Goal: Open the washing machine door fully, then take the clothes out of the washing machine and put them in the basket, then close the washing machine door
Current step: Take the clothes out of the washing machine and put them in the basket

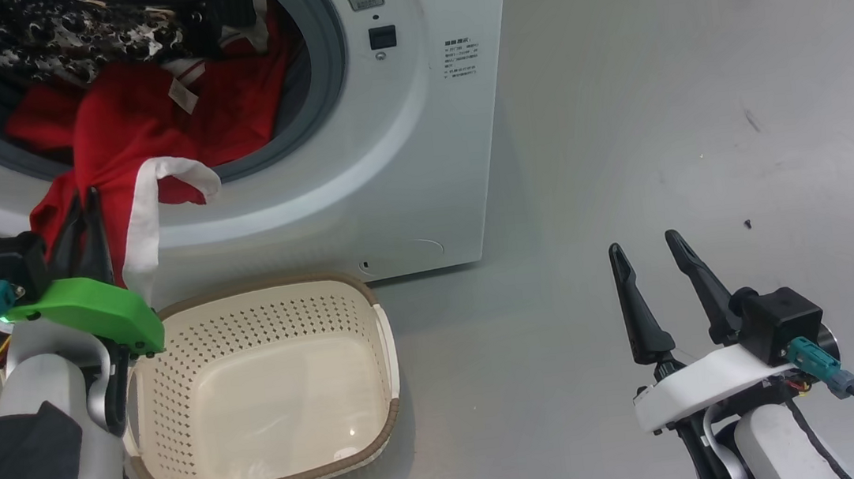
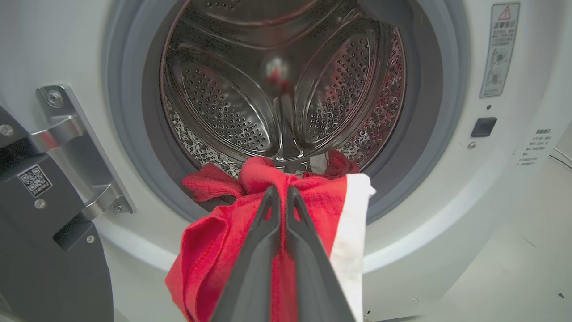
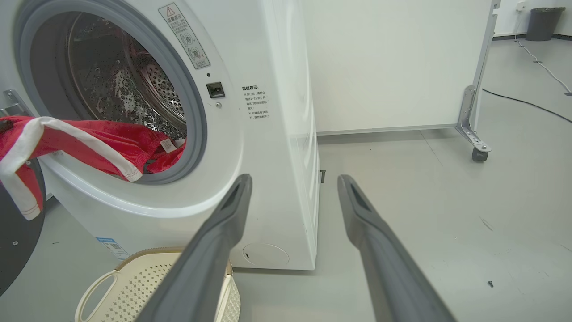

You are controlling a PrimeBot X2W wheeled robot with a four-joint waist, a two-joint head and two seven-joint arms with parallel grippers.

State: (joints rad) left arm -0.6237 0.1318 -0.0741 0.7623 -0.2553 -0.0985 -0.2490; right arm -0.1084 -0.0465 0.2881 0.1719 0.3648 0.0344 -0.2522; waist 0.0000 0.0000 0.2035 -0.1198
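Red with white trim: the clothes (image 1: 144,118), heaped in the mouth of the washing machine (image 1: 418,153). Partly inside, on the bottom of the steel drum (image 2: 277,89); partly spilling over the grey seal (image 2: 129,134) and hanging down the machine's white front, one white-edged fold looping out past the lip.

At the lower left of the washing machine's opening, just outside it: the left gripper (image 2: 281,191), closed narrow on a bunch of that red cloth. Dark fingers (image 2: 254,250) almost together, fabric pinched between them and draped down both sides.

Swung wide open at the machine's left side: the washing machine door (image 2: 44,250), hanging from a metal hinge (image 2: 76,147) beside the opening.

Directly in front of the washing machine, on the grey floor (image 1: 657,88) below the opening and the hanging cloth: the basket (image 1: 258,290). Far rim close against the machine's foot; touching or not, cannot tell. Cream, perforated sides, brown rim, white handle, bare bottom showing.

Well to the right of the washing machine, high above the floor: the right gripper (image 1: 643,242). Fingers (image 3: 210,241) spread wide, gripping nothing, tips aimed towards the machine's right front corner.

Beyond the washing machine's right side: a white panel (image 3: 393,62) on a castor (image 3: 478,154), and farther back a dark bin (image 3: 543,22).
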